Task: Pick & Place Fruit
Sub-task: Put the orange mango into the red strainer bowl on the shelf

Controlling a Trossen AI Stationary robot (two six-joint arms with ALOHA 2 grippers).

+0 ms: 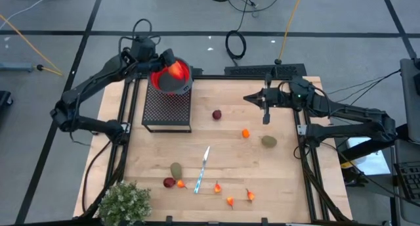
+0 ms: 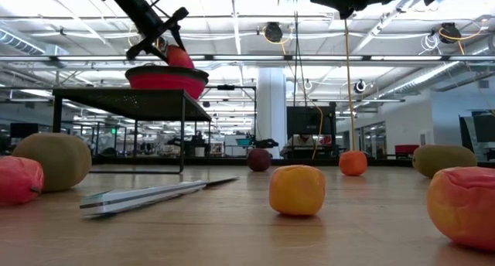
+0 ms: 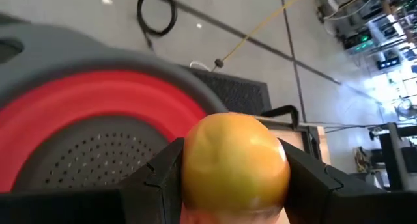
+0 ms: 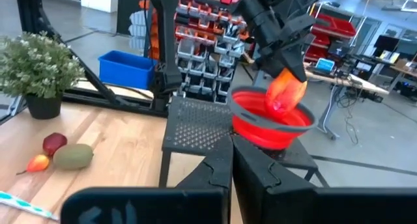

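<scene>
Above the table's far left corner, a perforated black stand carries a red colander. Directly over its bowl, the left gripper clamps an orange-red fruit, jaws half-spread around it. Right gripper waits pinched shut, empty, near the far right edge.
</scene>
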